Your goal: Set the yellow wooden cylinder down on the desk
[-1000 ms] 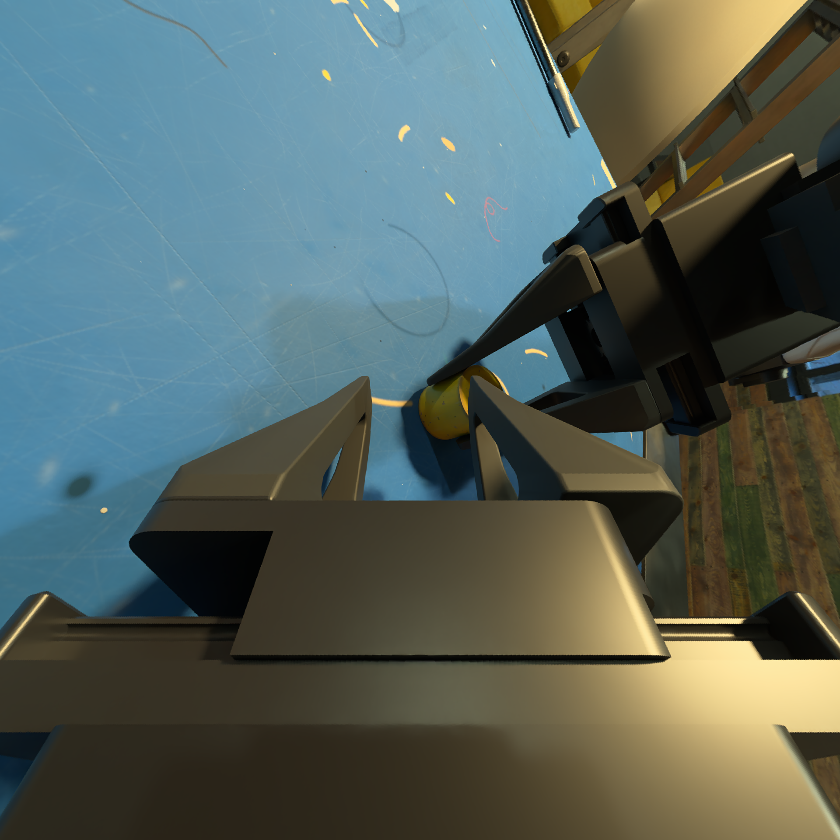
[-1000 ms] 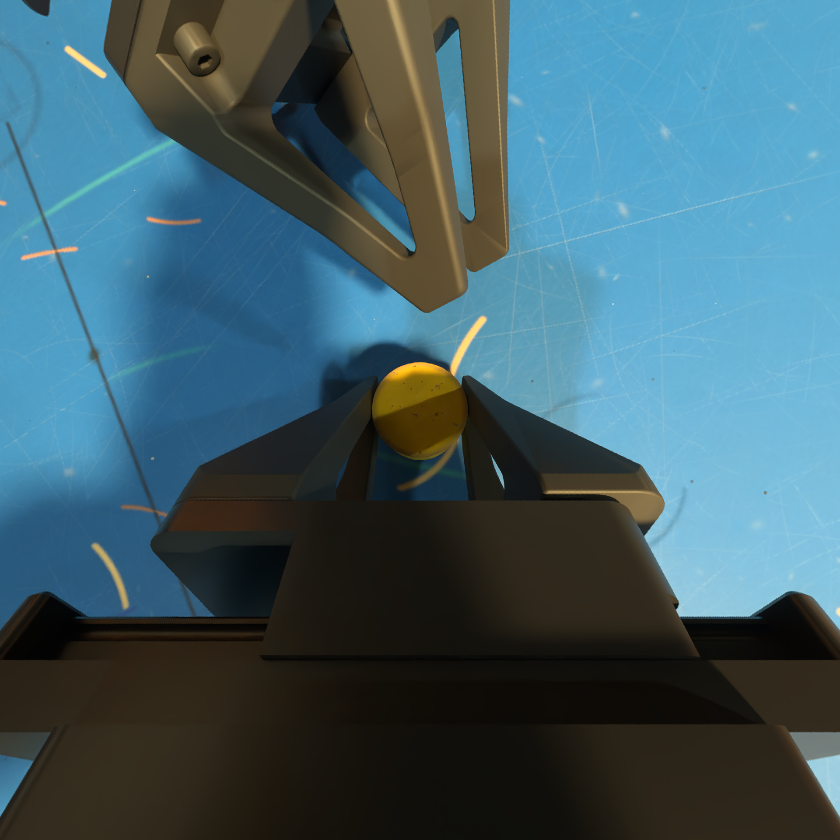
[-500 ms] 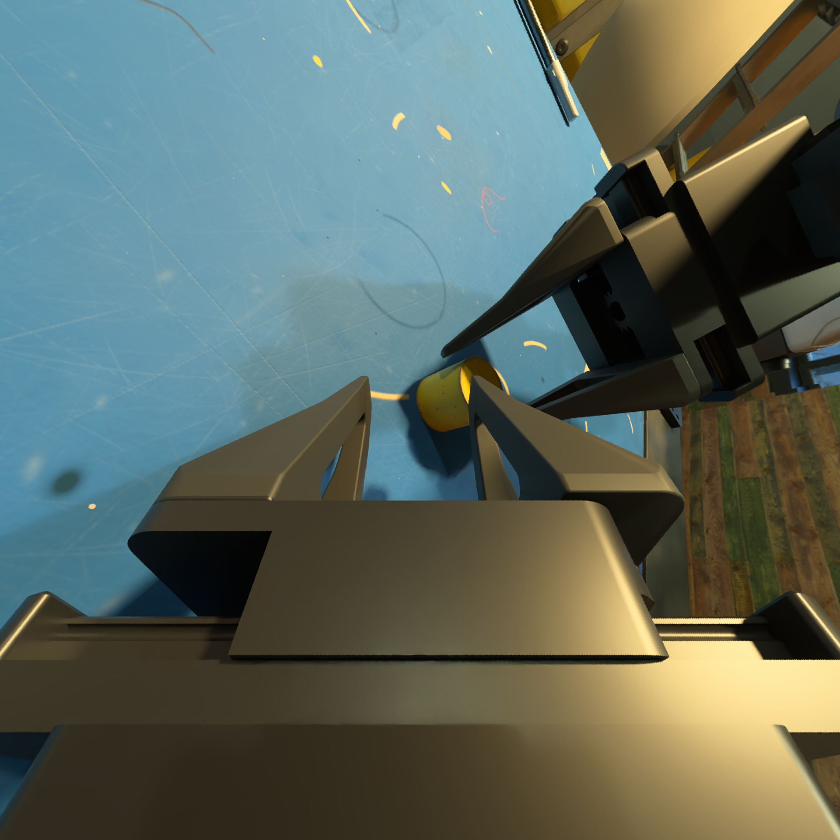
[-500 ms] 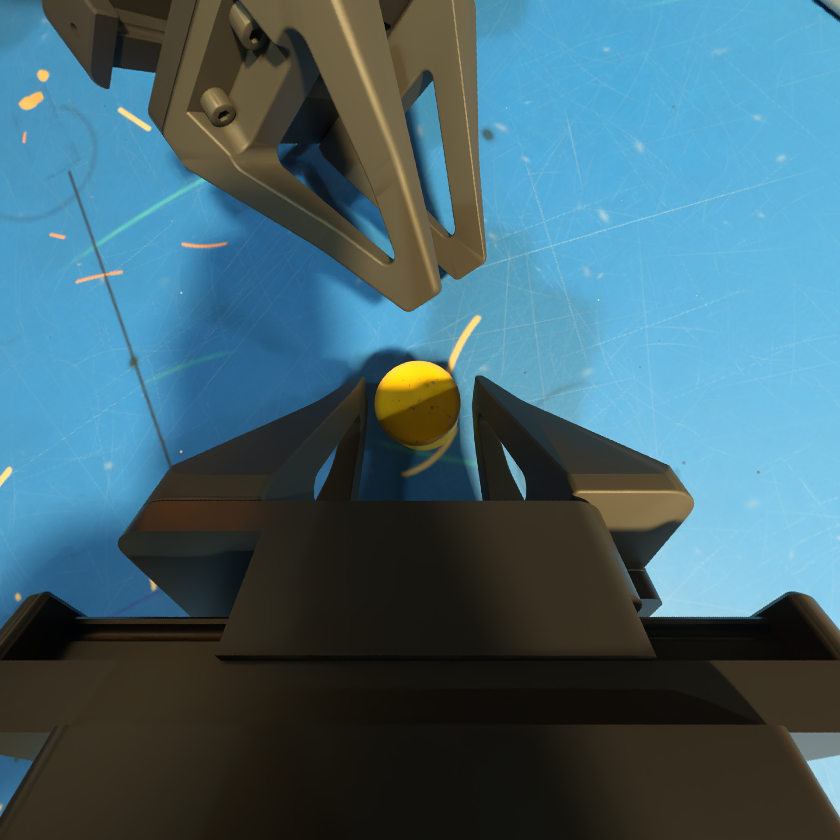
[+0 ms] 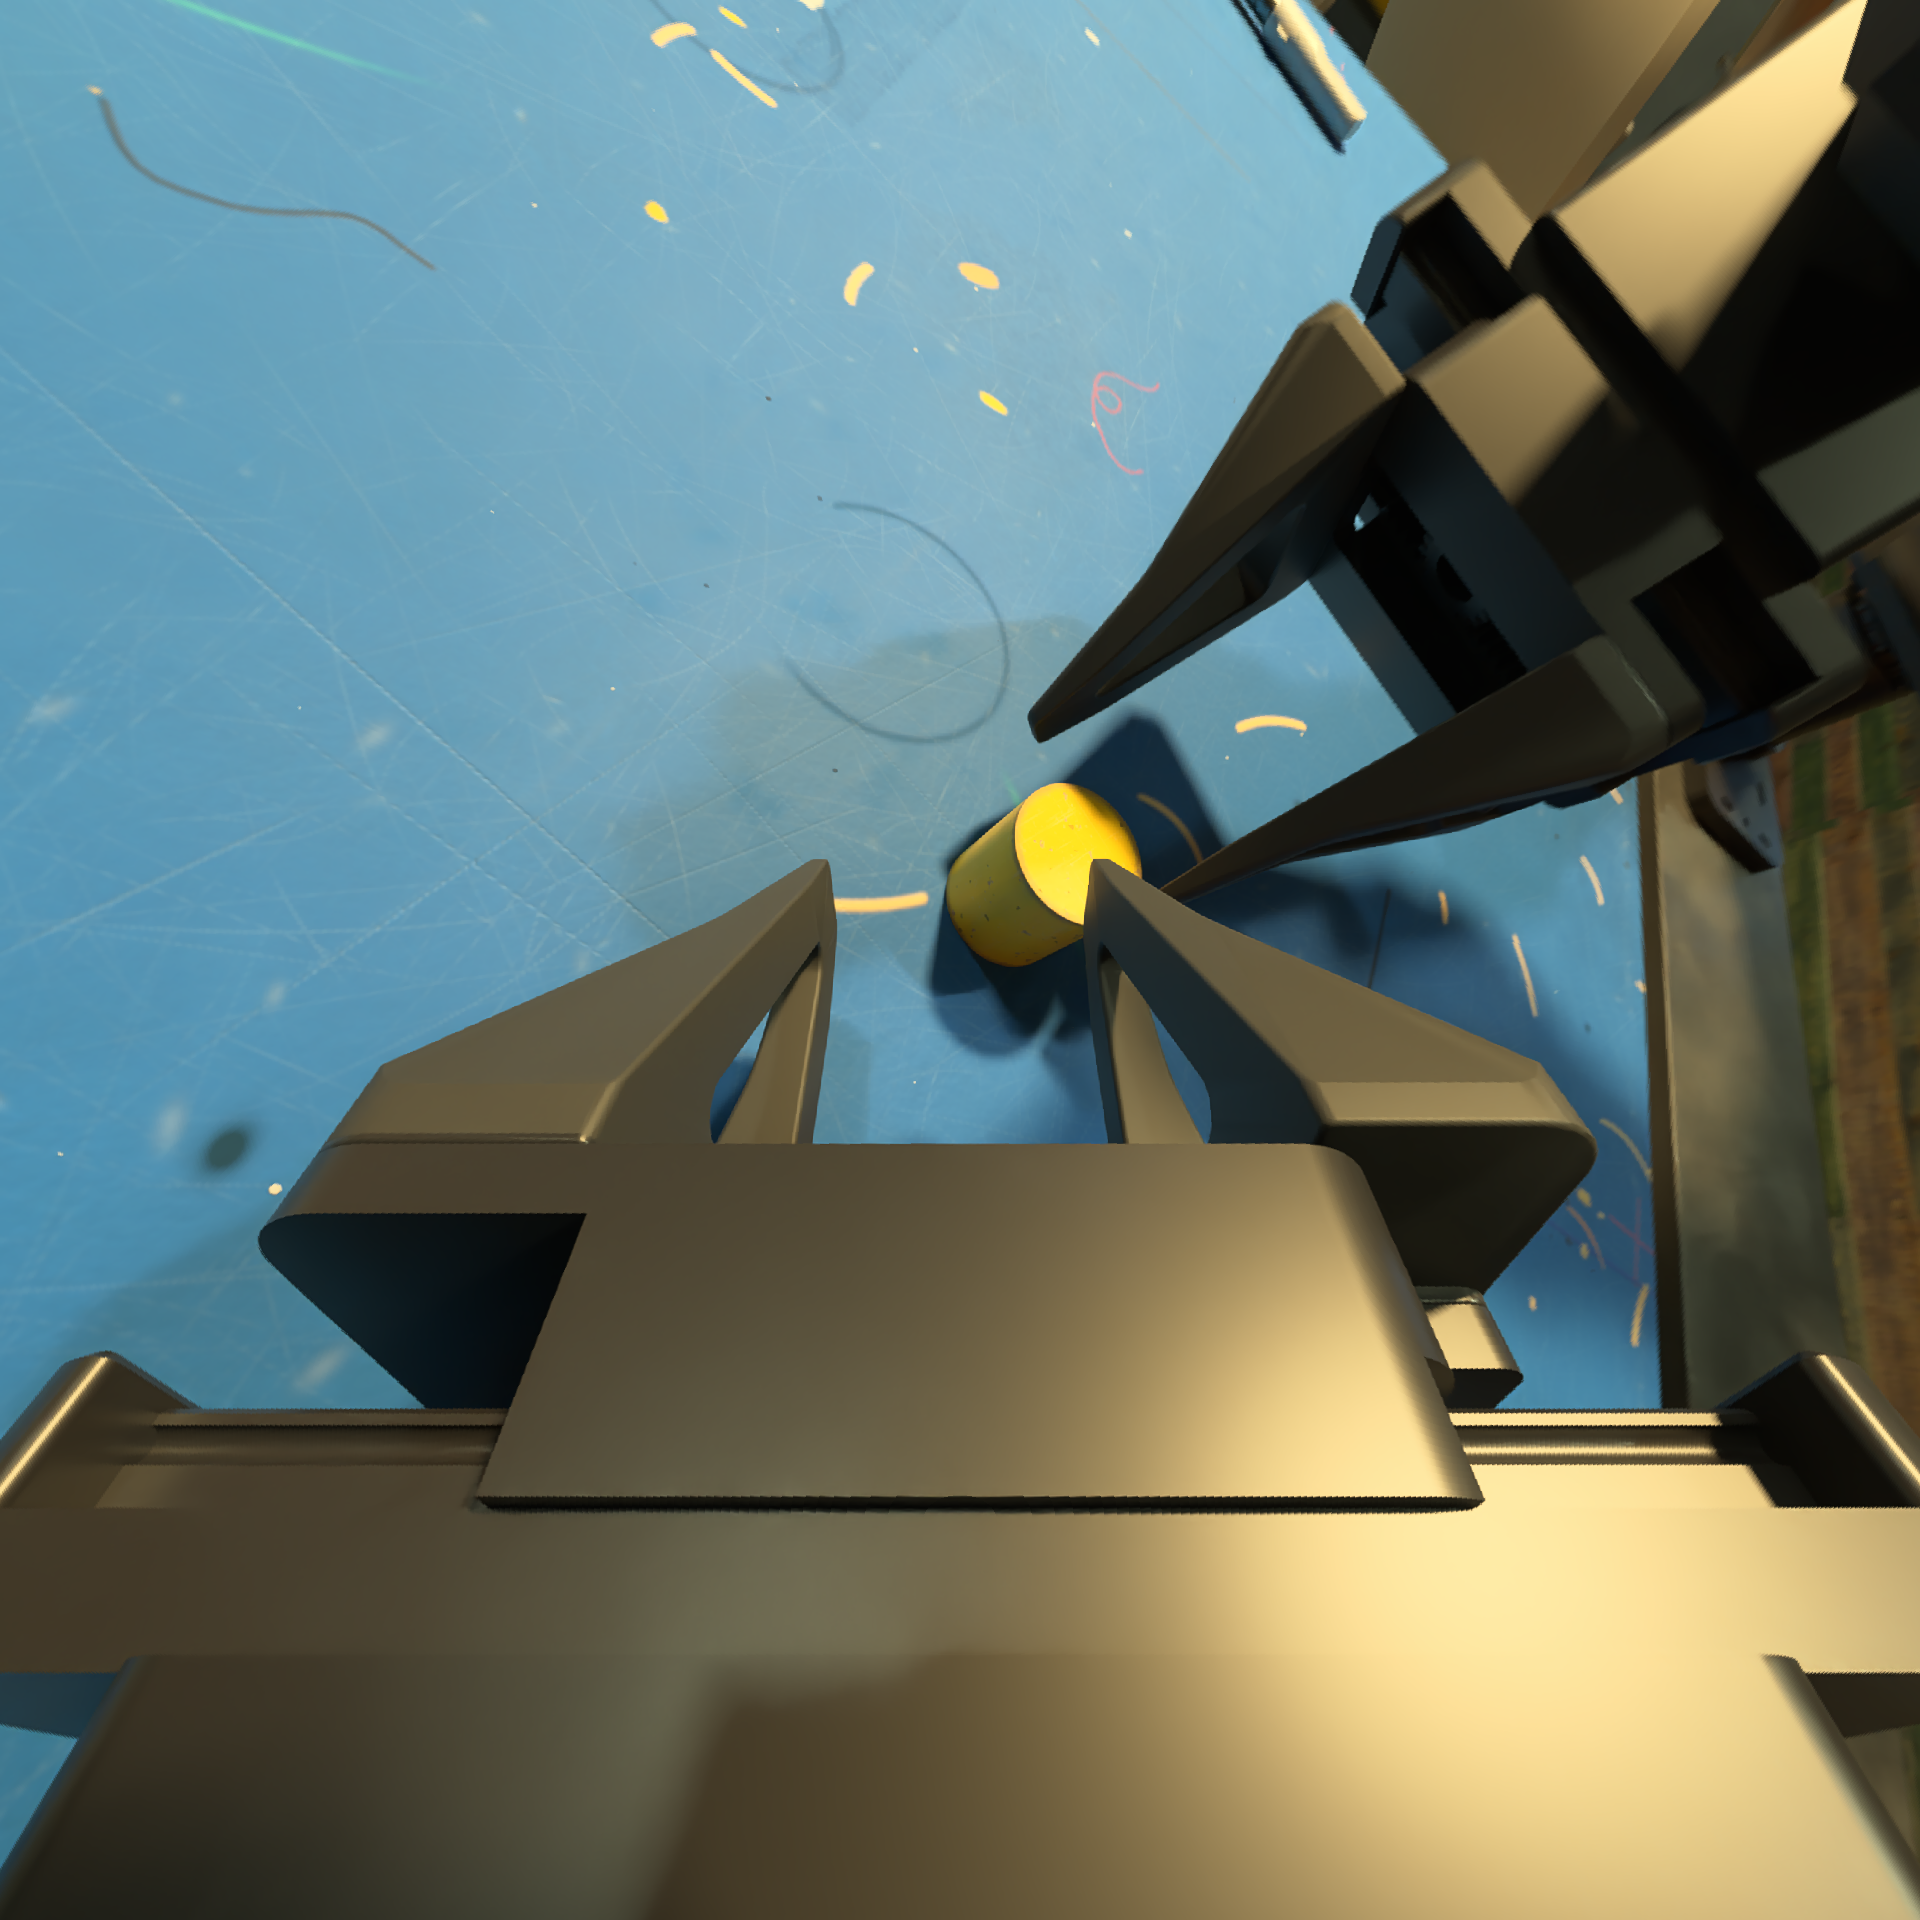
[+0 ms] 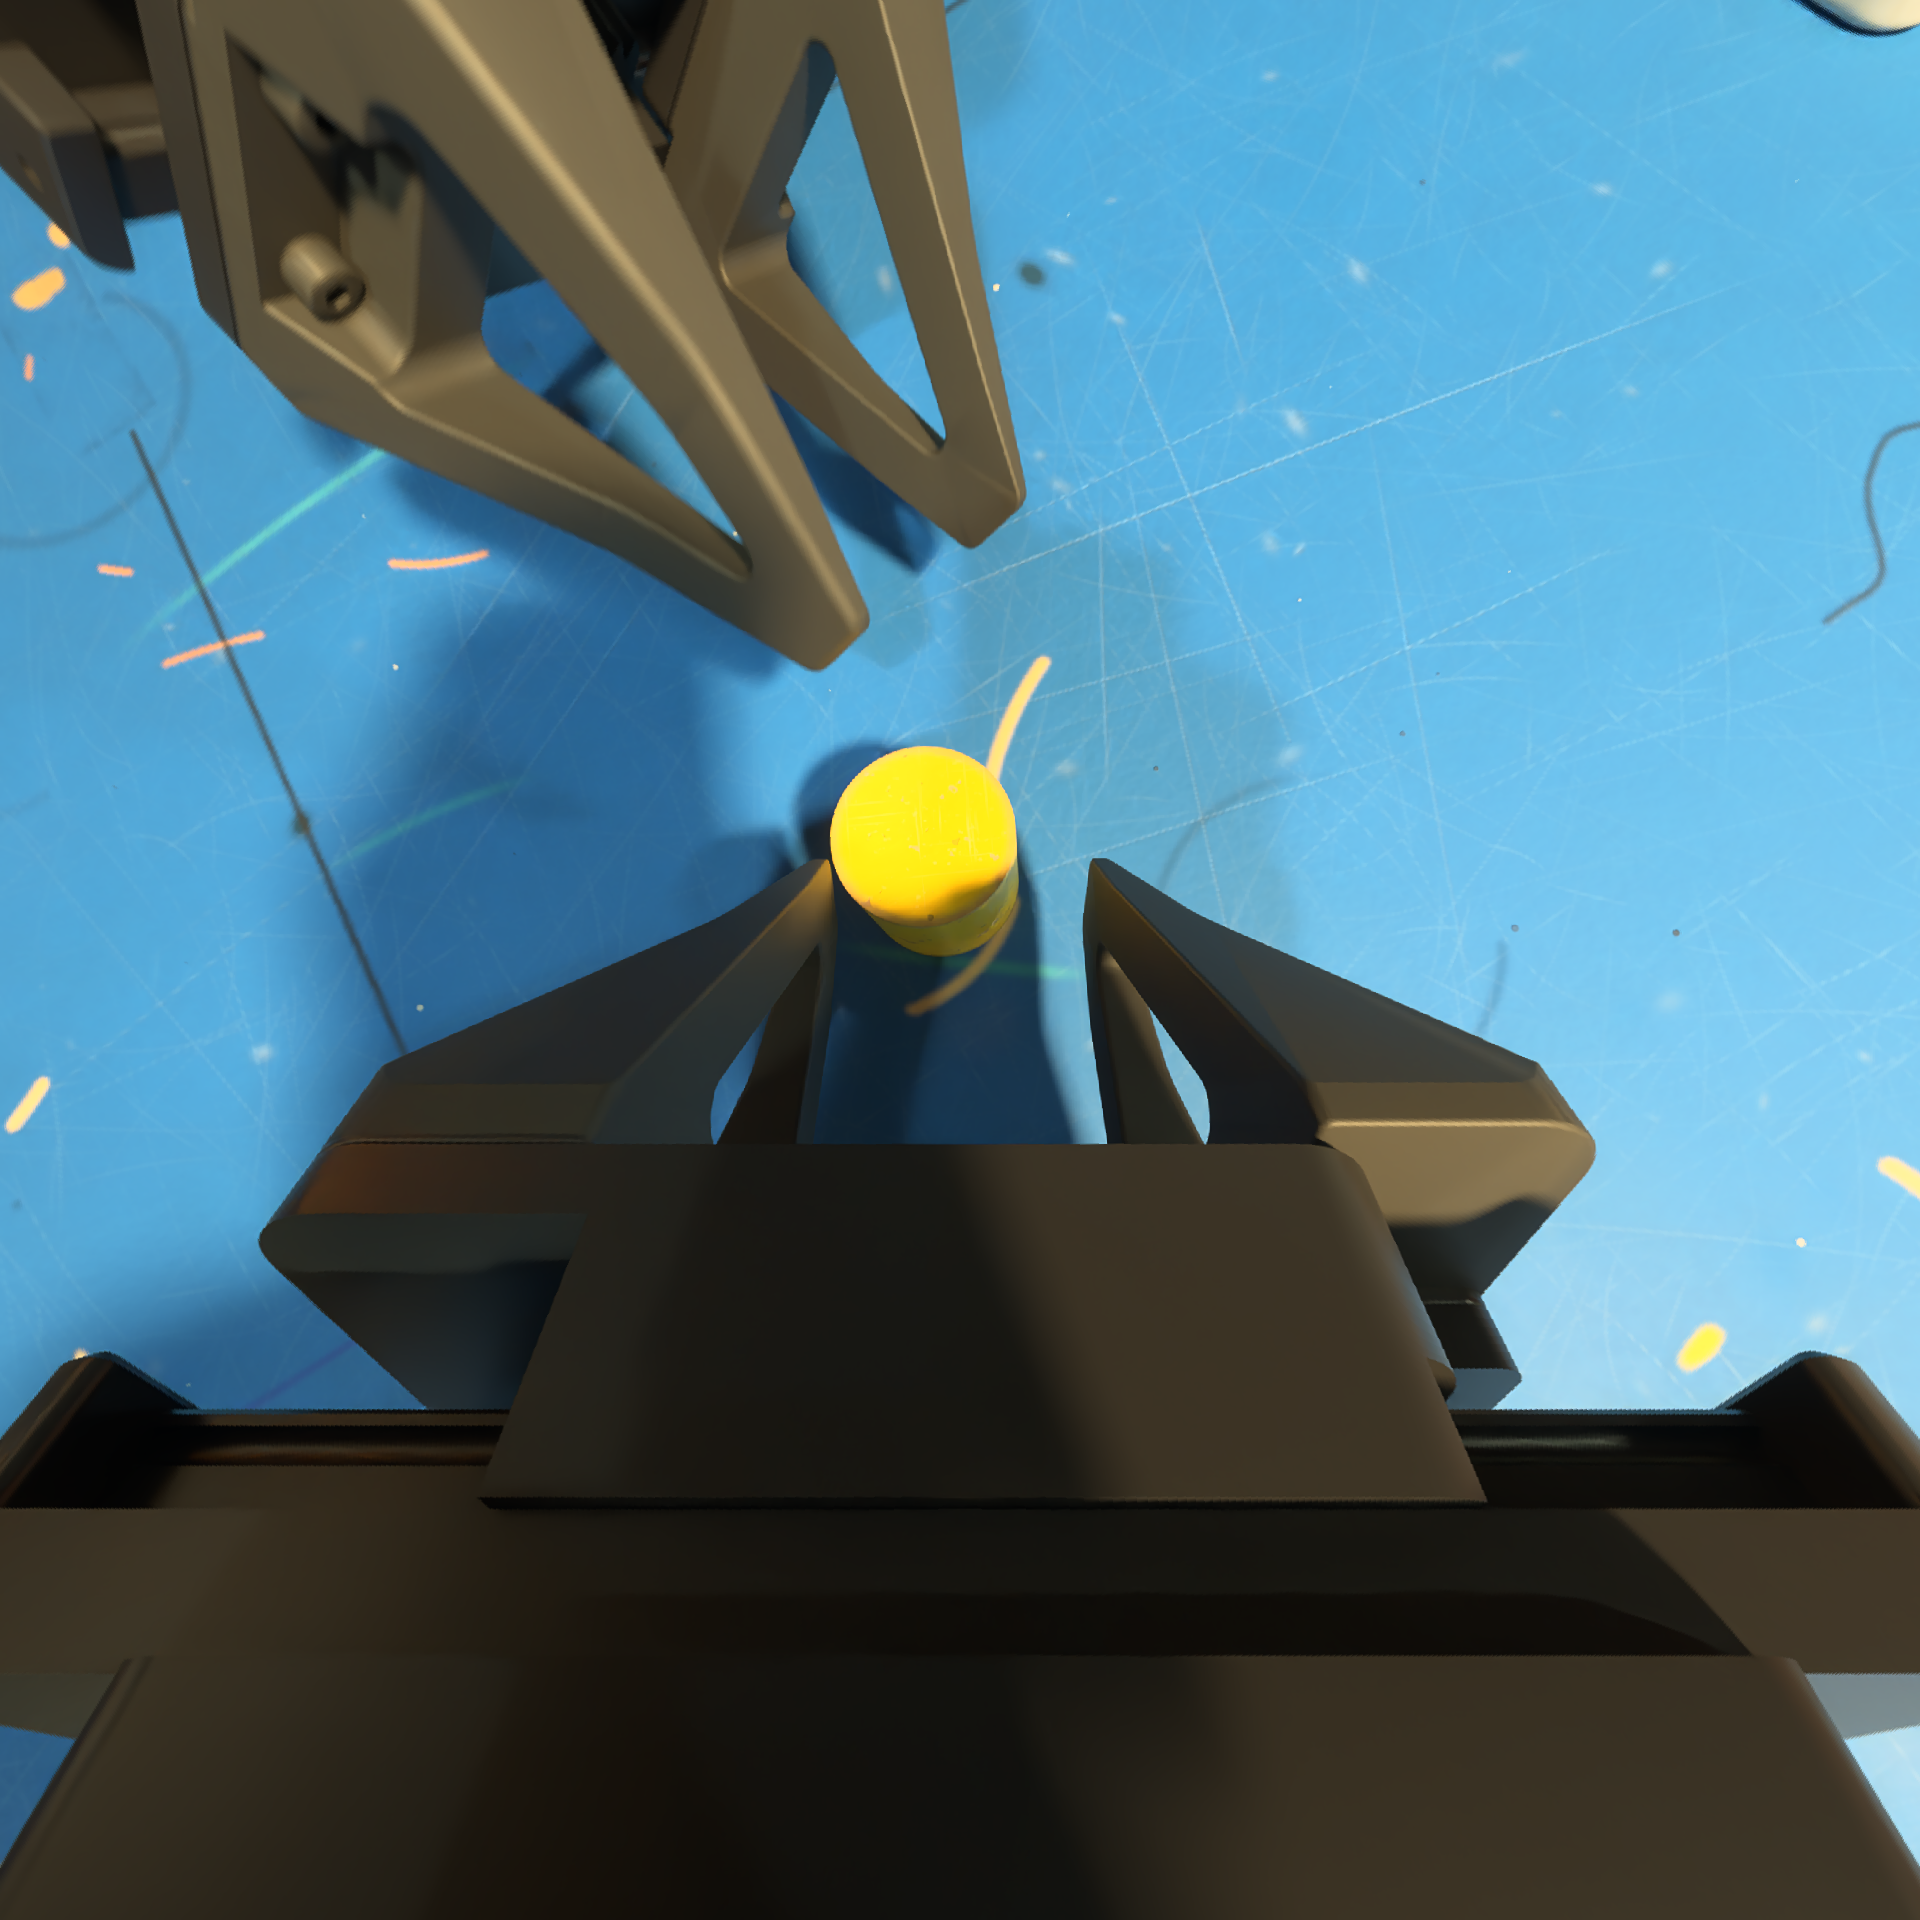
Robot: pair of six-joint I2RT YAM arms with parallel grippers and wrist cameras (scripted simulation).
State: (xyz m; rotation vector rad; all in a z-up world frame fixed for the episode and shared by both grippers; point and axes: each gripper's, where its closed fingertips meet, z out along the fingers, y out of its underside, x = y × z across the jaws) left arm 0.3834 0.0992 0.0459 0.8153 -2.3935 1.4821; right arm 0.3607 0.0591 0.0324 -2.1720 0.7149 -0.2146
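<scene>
The yellow wooden cylinder (image 6: pixel 925 847) stands upright on the blue desk (image 6: pixel 1455 623), free of both grippers. My right gripper (image 6: pixel 958 864) is open above it, its fingers apart on either side of the cylinder's top. The cylinder also shows in the left wrist view (image 5: pixel 1039 873), partly behind my left gripper's right fingertip. My left gripper (image 5: pixel 958 868) is open and empty, above the desk just beside the cylinder. The right gripper shows in the left wrist view (image 5: pixel 1101 810) with its fingers spread, and the left gripper shows in the right wrist view (image 6: pixel 904 592).
The desk is scratched, with yellow, orange and dark marks. Its right edge (image 5: pixel 1662 1039) with a grey rim borders a wooden floor (image 5: pixel 1860 1039). A tan piece of furniture with wooden struts (image 5: pixel 1507 83) stands beyond the desk's far edge.
My right gripper opened, let go of the cylinder and rose away from it. The cylinder now stands alone on the desk. My left gripper also drew back a little.
</scene>
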